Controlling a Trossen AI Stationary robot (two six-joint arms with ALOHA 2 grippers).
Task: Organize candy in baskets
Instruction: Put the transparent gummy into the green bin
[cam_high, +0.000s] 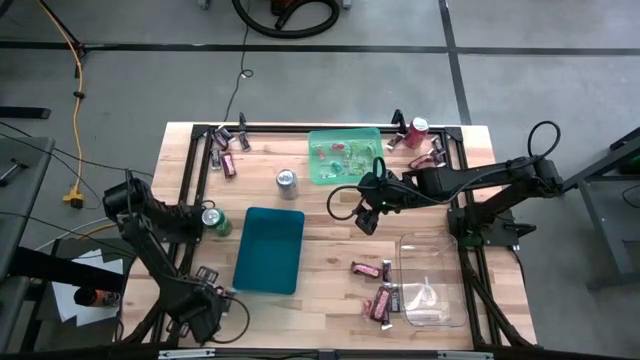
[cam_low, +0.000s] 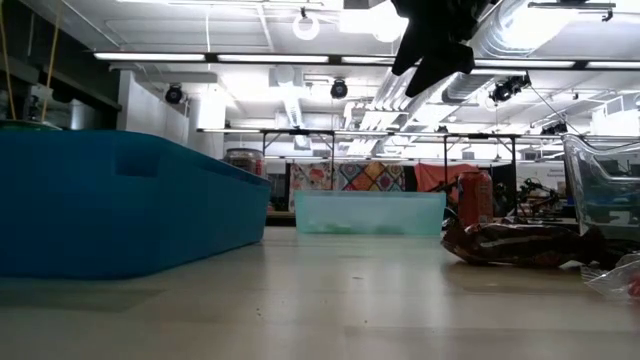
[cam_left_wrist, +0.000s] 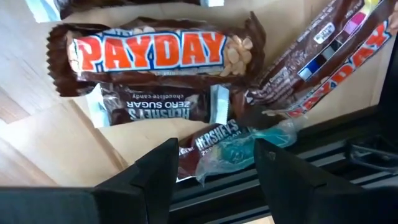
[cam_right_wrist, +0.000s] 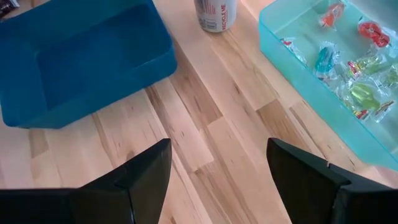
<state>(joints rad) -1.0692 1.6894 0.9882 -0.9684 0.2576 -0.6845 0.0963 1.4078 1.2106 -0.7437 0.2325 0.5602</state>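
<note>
Pale wood planks form the table (cam_high: 330, 255), smooth and flat. The dark teal basket (cam_high: 269, 250) stands mid-table, the smallest, light green one (cam_high: 345, 154) far, the clear one (cam_high: 432, 282) near right. Right gripper (cam_high: 368, 212) hovers open and empty between them. Left gripper (cam_left_wrist: 211, 168) straddles, jaws parted, a crinkly blue-wrapped sweet (cam_left_wrist: 239, 149) at the near-left corner; best to pinch only it, not the glossy brown bars (cam_left_wrist: 155, 53) alongside.

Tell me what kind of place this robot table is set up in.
Probably a large workshop or lab hall. The low view shows exposed ceiling ducts and long strip lights over an open floor with more framed workbenches behind; the high view shows bare concrete floor with an orange extension cable.
</note>
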